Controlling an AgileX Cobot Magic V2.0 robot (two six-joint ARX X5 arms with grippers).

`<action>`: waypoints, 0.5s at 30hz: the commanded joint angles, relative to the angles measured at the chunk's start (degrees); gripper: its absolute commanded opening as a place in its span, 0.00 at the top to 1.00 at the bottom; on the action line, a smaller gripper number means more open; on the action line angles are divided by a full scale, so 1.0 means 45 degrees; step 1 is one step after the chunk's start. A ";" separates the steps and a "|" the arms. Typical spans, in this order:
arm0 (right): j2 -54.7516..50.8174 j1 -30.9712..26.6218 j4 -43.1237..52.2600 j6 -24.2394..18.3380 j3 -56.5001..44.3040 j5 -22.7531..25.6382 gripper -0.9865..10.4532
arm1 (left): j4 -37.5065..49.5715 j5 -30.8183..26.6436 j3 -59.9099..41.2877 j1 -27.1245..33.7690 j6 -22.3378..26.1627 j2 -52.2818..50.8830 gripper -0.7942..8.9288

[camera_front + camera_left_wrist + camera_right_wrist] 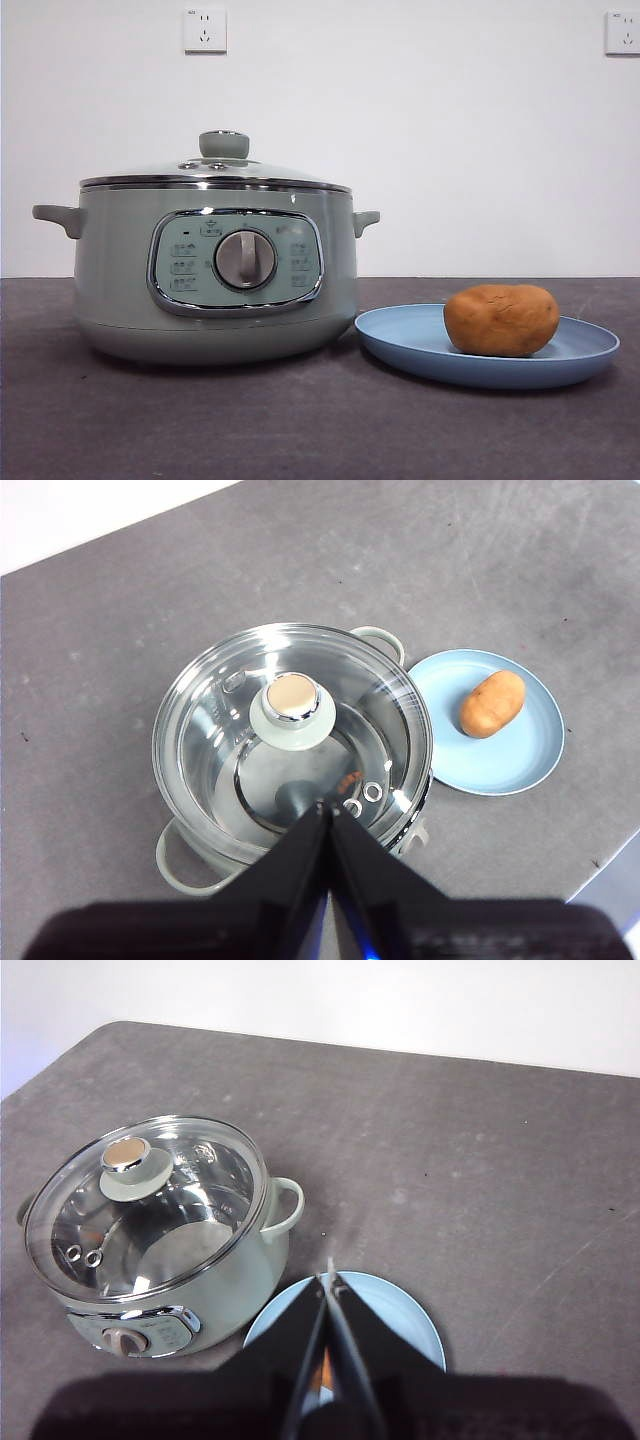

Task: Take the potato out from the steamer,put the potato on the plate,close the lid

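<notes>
Lid (215, 172) seated on steamer (215, 290); potato (501, 319) rests on plate (400, 340).

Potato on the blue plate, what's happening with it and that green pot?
Nothing is being held right now. The potato lies on the light-blue plate, beside the pale-green steamer. The glass lid sits on the steamer. The left hand hangs shut above the lid, and the right hand hangs shut above the plate. The job looks finished.
</notes>
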 commanded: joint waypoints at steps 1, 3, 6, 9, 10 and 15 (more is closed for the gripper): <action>-0.0015 0.0015 0.0044 0.0126 -0.0097 0.0039 0.91 | 0.0063 -0.0019 -0.0010 0.0083 0.0243 -0.0131 0.92; -0.0015 0.0010 0.0044 0.0126 -0.0097 0.0039 0.91 | 0.0316 0.0029 -0.0015 0.0223 0.0010 -0.0282 0.92; -0.0015 0.0015 0.0044 0.0126 -0.0097 0.0039 0.91 | 0.1321 0.0087 -0.0029 0.0466 -0.0481 -0.0481 0.92; -0.0015 0.0015 0.0044 0.0126 -0.0097 0.0039 0.91 | 0.2579 0.0165 -0.0277 0.0656 -0.0539 -0.0675 0.92; -0.0015 0.0015 0.0044 0.0126 -0.0097 0.0039 0.91 | 0.2895 0.0364 -0.0457 0.0699 -0.0534 -0.0767 0.92; -0.0015 0.0010 0.0044 0.0126 -0.0097 0.0039 0.91 | 0.4585 0.1073 -0.2487 0.1059 -0.0573 -0.1676 0.92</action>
